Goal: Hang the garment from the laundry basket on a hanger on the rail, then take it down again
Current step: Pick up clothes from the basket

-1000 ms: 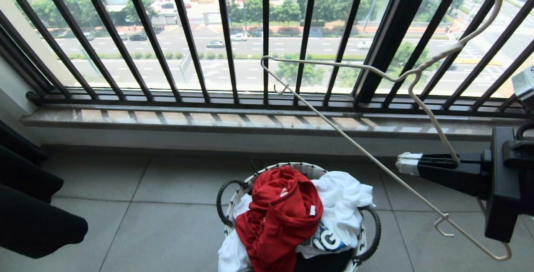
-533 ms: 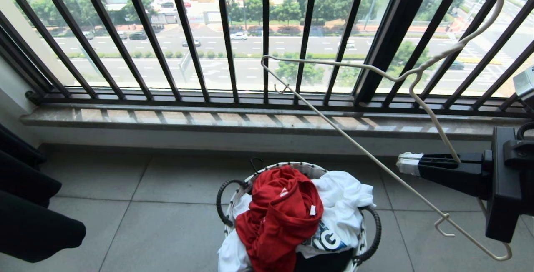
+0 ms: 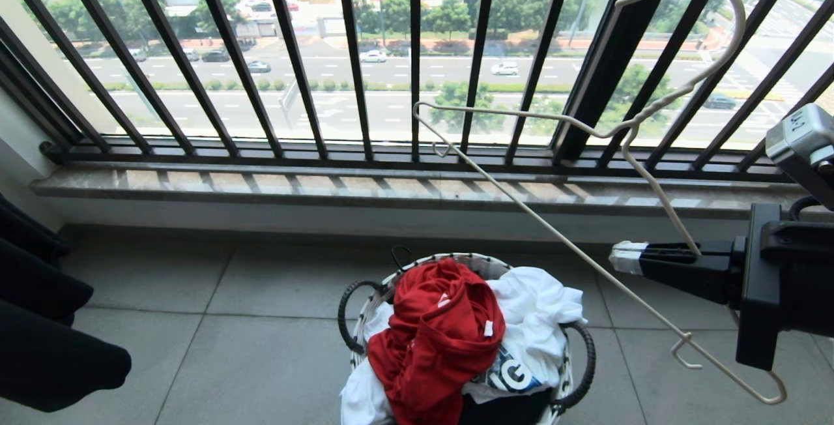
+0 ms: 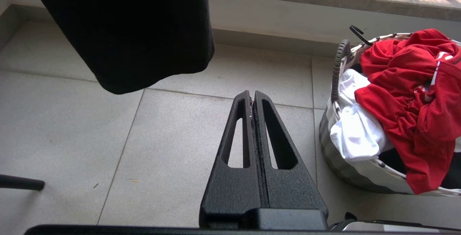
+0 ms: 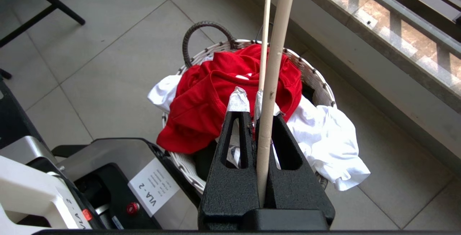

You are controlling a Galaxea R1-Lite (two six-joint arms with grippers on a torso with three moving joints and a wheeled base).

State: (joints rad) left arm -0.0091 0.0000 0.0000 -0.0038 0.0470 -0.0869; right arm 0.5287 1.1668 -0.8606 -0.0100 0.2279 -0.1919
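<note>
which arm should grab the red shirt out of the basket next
Probably left: the left gripper is shut and empty beside the laundry basket, while the right gripper is clamped on the hanger. The garment lies on top.

Grey tiled floor [image 3: 260, 321]; stone sill [image 3: 326, 187] at twelve o'clock; dark barred window railing [image 3: 293, 53] stood above, daylit street beyond.

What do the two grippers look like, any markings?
Both are matte black textured plastic, each finger a tapered wedge with a long slot. The right gripper has white tape wrapped round its fingertips; the left gripper has bare tips. A grey block with printed lettering sits on the right arm.
</note>
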